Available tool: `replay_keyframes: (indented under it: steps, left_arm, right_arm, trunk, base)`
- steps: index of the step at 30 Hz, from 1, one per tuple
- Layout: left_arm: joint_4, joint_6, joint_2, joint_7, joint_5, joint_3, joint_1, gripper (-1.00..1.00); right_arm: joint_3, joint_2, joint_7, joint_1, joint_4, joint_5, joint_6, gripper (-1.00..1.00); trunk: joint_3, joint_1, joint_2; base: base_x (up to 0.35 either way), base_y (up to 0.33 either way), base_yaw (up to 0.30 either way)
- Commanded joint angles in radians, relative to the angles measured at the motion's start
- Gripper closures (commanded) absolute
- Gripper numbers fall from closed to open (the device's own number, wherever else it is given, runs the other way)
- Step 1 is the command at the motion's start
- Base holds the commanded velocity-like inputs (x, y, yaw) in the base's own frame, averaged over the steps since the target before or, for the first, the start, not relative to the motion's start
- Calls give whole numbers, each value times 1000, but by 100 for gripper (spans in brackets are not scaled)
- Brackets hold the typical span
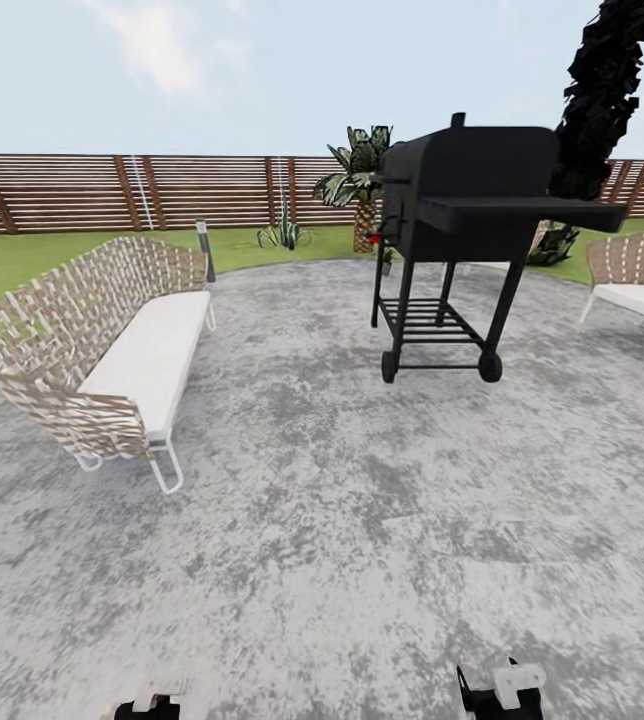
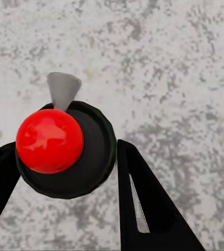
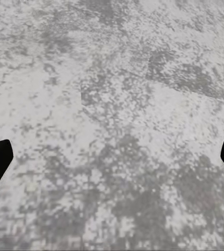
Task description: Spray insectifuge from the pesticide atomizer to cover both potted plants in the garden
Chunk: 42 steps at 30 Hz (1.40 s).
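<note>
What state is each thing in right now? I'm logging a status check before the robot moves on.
Left claw: shut on the sprayer.
Sprayer: gripped between the fingers, over the paving.
Right claw: open, nothing between its fingers.
Grill: lid shut, standing upright on its wheels.
Bench: upright on the paving.
Chair: upright.
</note>
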Motion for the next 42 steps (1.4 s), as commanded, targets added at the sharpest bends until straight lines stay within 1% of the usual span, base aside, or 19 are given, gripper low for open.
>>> replay_keyframes:
  steps: [1, 42]
  left_arm:
    - [1, -3, 0, -4, 2, -1, -1, 100]
    - [1, -3, 0, -4, 2, -1, 0, 100]
  right_arm:
    - [-5, 0, -6, -1, 1, 11, -3, -100]
    - [-6, 0, -7, -1, 0, 11, -3, -100]
  trunk:
    - [-1, 0, 0]
    - [-1, 0, 0]
  base:
    - [339, 0, 0]
    - [339, 0, 0]
